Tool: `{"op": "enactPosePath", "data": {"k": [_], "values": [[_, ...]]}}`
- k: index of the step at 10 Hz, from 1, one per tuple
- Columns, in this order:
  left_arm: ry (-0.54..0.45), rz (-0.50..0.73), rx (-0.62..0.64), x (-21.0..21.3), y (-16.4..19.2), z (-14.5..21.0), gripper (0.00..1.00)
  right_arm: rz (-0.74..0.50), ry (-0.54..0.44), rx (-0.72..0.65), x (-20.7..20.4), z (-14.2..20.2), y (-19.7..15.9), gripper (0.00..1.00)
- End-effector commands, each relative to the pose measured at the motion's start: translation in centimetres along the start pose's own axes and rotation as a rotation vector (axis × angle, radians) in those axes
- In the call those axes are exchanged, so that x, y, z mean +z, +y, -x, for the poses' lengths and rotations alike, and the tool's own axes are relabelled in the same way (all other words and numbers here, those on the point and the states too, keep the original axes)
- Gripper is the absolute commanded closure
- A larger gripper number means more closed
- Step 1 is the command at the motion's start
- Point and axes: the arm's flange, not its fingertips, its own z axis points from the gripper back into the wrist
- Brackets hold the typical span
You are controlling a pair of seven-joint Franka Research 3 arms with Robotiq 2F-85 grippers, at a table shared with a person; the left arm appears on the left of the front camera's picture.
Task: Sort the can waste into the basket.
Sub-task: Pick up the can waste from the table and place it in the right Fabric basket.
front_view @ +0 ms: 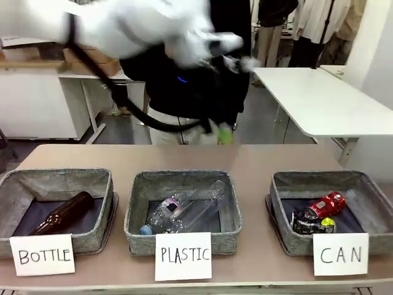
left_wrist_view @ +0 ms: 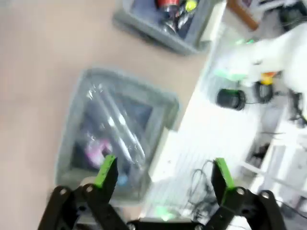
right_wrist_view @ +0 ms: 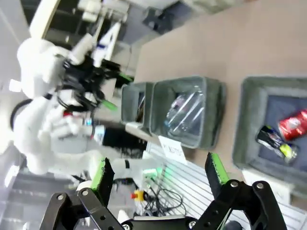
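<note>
Both cans lie in the grey basket (front_view: 282, 203) behind the "CAN" card (front_view: 340, 254): the red can (front_view: 325, 204) at the back and the dark can (front_view: 312, 222) with yellow-green marks in front of it. My left arm is a blur high over the table's middle, and its gripper (front_view: 224, 132) hangs near the far edge. In the left wrist view that gripper (left_wrist_view: 164, 173) is open and empty above the plastic basket (left_wrist_view: 76, 120), with the cans (left_wrist_view: 175, 7) far off. My right gripper (right_wrist_view: 159, 171) is open and empty too, high up and out of the front view.
The middle basket (front_view: 138, 209), carded "PLASTIC", holds clear bottles (front_view: 184, 212). The left basket (front_view: 18, 190), carded "BOTTLE", holds a brown glass bottle (front_view: 61, 213). A person in a dark top (front_view: 184, 92) stands at the far side. Bare tabletop (front_view: 184, 157) lies behind the baskets.
</note>
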Motion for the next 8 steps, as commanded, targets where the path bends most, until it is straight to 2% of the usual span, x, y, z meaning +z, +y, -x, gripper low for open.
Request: {"op": "enactPosePath", "data": {"k": [1,2,3,4,5,6,7,8], "values": [[-0.241,0.082,0.250,4.2,4.9,13.9,0.00,-0.078,0.127,0.038,-4.9,-7.1,0.2,0.00],[-0.416,0.052,0.449,6.0,7.8,20.0,0.00,-0.122,0.174,0.024,-8.5,-8.4,1.1,0.00],[-0.544,0.122,0.593,6.9,10.5,25.4,0.00,-0.171,0.191,-0.020,-11.8,-9.4,1.9,0.00],[-0.663,0.256,0.673,7.0,12.7,30.0,0.00,-0.197,0.167,-0.073,-14.3,-10.0,2.6,0.00],[-0.783,0.344,0.714,6.9,14.5,34.6,0.00,-0.210,0.122,-0.195,-16.0,-10.7,2.9,0.00],[-0.818,0.458,0.670,6.5,15.5,38.0,0.00,-0.171,0.208,-0.023,-14.0,-8.8,1.9,0.00],[-0.552,0.251,0.658,7.9,14.0,33.6,0.00,-0.171,0.208,-0.023,-14.0,-8.8,1.9,0.00],[-0.552,0.251,0.658,7.9,14.0,33.6,0.00,-0.171,0.208,-0.023,-14.0,-8.8,1.9,0.00]]}}
